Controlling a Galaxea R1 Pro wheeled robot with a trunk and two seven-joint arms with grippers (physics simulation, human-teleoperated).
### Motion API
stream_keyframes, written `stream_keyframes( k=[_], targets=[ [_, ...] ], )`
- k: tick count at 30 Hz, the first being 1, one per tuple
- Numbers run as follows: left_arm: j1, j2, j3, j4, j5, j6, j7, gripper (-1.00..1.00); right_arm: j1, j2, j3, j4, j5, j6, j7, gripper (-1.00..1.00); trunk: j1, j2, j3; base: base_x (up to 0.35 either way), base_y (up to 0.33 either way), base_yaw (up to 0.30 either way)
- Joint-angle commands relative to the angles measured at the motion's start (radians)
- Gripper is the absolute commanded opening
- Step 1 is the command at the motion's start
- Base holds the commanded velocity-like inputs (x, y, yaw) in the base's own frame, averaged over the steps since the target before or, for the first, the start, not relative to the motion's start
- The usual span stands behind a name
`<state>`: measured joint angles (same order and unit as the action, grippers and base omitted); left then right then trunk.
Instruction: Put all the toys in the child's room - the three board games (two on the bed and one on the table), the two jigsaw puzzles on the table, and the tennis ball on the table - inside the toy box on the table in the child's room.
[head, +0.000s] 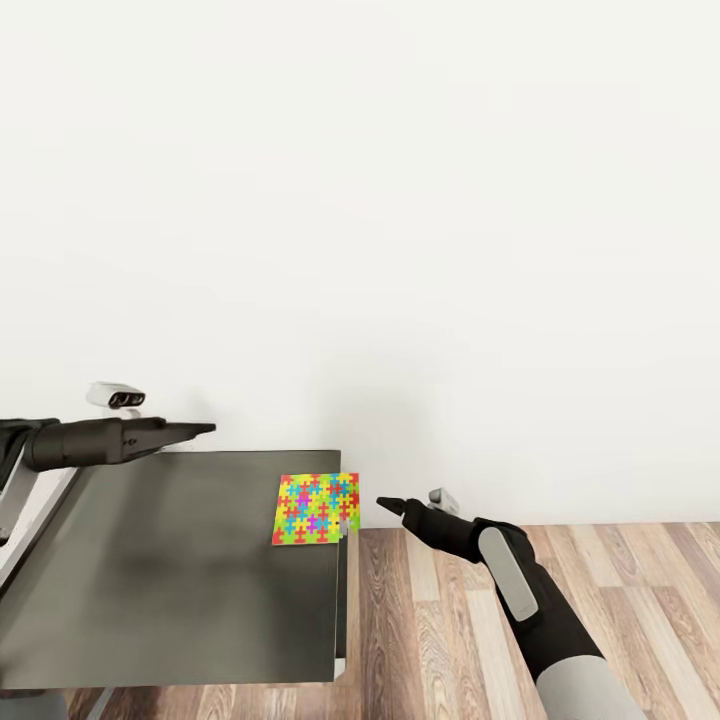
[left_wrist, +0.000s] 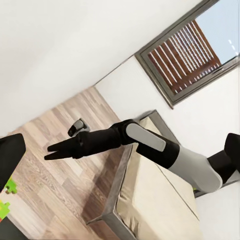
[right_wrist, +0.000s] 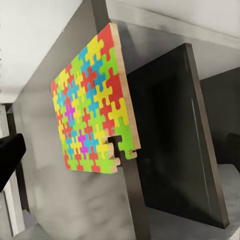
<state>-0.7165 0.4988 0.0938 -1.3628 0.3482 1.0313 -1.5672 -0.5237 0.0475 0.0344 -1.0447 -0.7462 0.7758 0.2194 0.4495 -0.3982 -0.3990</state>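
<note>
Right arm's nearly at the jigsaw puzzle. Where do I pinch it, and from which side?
Probably its overhanging right edge. The jigsaw puzzle lies flat at the corner of the dark shelf section, its edge poking slightly past the rim toward the right gripper. Come in from the floor side with one finger above and one below, since it looks too thin to grip from above.
</note>
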Motion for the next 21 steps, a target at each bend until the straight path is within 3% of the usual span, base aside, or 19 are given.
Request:
stream_keyframes(
  k=[1,7,21],
  targets=[
    [0.008,-0.003,-0.001,-0.003,0.001,0.009,-0.004,1.0,-0.001,0.0,-0.001,0.0,0.002,0.004,0.007,1.0,0.001,-0.002,-0.002,0.0,0.0,0.0],
    [0.065,-0.018,0.001,-0.011,0.003,-0.025,-0.004,1.0,0.0,0.005,-0.001,0.001,0.002,0.002,0.01,1.0,0.001,-0.002,-0.002,0.0,0.0,0.0],
    [0.083,-0.032,0.006,-0.022,0.005,-0.039,-0.004,1.0,0.001,0.001,-0.001,0.0,0.001,-0.007,0.012,1.0,0.001,-0.002,-0.002,0.014,0.036,0.0]
  ],
)
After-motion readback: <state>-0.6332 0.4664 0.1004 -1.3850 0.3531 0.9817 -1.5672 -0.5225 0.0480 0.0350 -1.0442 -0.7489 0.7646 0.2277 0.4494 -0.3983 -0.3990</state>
